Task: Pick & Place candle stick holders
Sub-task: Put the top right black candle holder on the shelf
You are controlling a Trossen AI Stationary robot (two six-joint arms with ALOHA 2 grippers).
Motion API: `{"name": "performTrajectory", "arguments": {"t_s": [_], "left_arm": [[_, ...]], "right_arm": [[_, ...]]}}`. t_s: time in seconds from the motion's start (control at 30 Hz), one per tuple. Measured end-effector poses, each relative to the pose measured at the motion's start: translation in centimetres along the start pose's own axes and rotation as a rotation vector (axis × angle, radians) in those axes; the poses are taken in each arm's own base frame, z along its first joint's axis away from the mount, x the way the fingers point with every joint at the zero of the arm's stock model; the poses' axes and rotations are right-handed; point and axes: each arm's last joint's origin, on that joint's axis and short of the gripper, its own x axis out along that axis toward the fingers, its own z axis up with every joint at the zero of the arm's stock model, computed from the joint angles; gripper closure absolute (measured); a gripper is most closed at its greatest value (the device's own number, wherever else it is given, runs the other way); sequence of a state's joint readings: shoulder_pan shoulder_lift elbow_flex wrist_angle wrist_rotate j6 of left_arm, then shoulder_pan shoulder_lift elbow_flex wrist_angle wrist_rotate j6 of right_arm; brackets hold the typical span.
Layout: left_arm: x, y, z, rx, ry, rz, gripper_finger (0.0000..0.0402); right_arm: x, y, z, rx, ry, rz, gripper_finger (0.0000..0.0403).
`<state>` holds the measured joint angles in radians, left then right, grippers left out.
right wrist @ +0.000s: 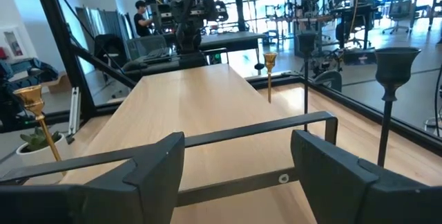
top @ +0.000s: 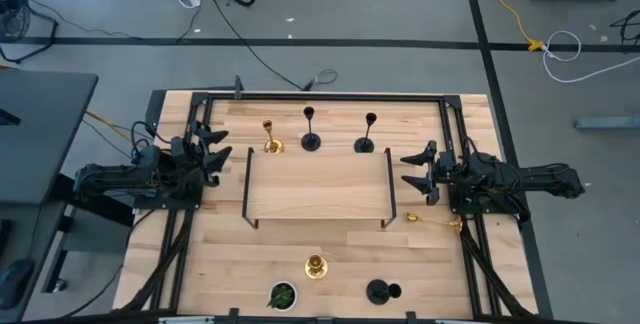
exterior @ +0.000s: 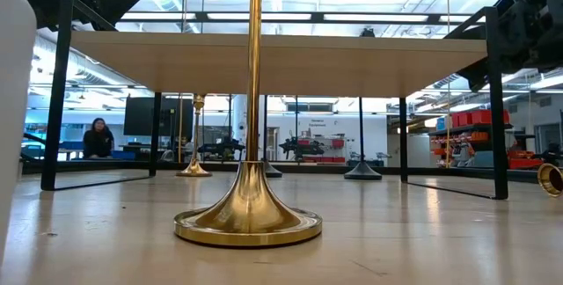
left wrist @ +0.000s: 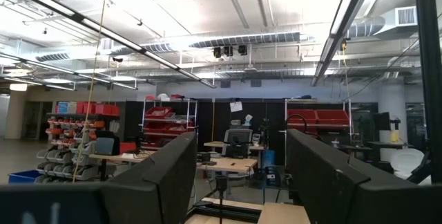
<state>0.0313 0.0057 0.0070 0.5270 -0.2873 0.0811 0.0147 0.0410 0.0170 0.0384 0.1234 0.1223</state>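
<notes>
Nearest the cam in the low view is a gold holder (exterior: 249, 219), base dead centre of the frame w/ its stem running straight up out of the top. In the high view it stands upright at bottom centre. Beside it along the bottom edge of the table (top: 220, 254): a small dark round thing w/ green inside (top: 282, 295) to its left, and a black holder (top: 381, 291) to its right, standing upright.

Mid frame is a wooden shelf on black legs (top: 318, 186). Nothing on top of it afaict. Just off its lower right corner, a second gold holder (top: 432, 221) lies flat on its side.

Left gripper (top: 218, 153) sits at the shelf's left end, jaws spread wide, holding nothing. Right gripper (top: 413, 171) at the shelf's right end, same deal: fingers wide apart, empty. Right wrist view looks across the shelf top at the other arm.

Far side, upper middle of the high view, 3 holders stand upright in a row behind the shelf: gold one (top: 271, 137) on the left, then a black one (top: 310, 131), then another black one (top: 367, 135). A person (exterior: 98, 138) sits way back in the room, left of the low view.
</notes>
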Motion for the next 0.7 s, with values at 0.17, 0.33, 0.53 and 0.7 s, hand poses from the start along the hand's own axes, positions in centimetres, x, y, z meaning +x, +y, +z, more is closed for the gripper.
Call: {"name": "performTrajectory", "arguments": {"t_s": [0.17, 0.33, 0.53, 0.7], "left_arm": [[0.0, 0.0, 0.0, 0.000, 0.000, 0.000, 0.0179], [0.0, 0.0, 0.0, 0.000, 0.000, 0.000, 0.0179], [0.0, 0.0, 0.0, 0.006, -0.002, 0.000, 0.0179], [0.0, 0.0, 0.0, 0.008, -0.003, 0.001, 0.0179]], "right_arm": [[-0.1, 0.1, 1.1, -0.050, -0.110, 0.009, 0.0138], [-0.4, -0.5, 2.7, -0.082, -0.282, -0.216, 0.0138], [-1.0, -1.9, 3.8, -0.146, -0.222, -0.575, 0.0138], [-1.9, -2.8, 5.9, -0.202, -0.172, -0.712, 0.0138]]}}
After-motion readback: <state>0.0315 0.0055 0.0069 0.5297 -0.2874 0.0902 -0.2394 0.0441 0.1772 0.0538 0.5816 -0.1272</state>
